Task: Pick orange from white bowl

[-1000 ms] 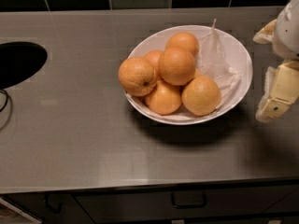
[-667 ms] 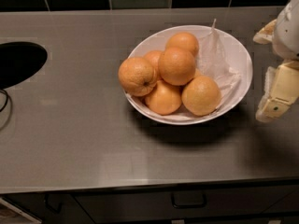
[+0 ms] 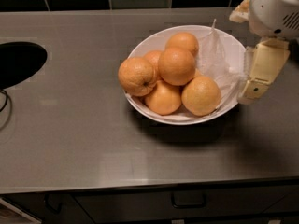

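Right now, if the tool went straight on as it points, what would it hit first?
Probably the right rim of the white bowl: the tool hangs just beside it, aimed down-left. Depth is unclear.

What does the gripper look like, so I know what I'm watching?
The gripper, at the right edge beside the white bowl, has a rounded white housing with dark vent slots and a flat cream paddle-shaped piece below. No cables or markings show.

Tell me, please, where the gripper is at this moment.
In the camera view the gripper is at the right edge of the picture, open, close beside the right rim of the white bowl on the grey counter.
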`<state>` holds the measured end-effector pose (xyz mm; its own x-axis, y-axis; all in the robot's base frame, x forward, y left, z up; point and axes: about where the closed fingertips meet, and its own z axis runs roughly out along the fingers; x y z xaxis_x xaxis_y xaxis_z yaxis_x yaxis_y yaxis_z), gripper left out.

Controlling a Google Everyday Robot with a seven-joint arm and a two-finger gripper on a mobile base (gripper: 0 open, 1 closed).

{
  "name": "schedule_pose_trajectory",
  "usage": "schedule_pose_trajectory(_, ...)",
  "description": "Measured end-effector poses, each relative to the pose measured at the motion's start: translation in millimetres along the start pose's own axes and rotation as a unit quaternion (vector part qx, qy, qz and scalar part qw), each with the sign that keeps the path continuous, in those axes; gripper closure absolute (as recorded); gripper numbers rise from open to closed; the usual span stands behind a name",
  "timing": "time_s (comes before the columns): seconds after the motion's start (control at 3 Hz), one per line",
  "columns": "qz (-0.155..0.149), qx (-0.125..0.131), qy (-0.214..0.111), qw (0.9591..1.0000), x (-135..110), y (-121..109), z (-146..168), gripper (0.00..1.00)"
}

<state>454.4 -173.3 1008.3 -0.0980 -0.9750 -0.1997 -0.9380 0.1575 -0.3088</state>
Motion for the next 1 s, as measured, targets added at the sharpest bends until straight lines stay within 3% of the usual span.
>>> schedule_pose_trajectory(0.33,-0.044,-0.006,-0.016,0.9989,-32.0,-4.2,1.5,0.00)
schedule_pose_trajectory(1.0,-0.047,-0.007,-0.027,0.9985,-40.4,-10.7,9.2,0.00)
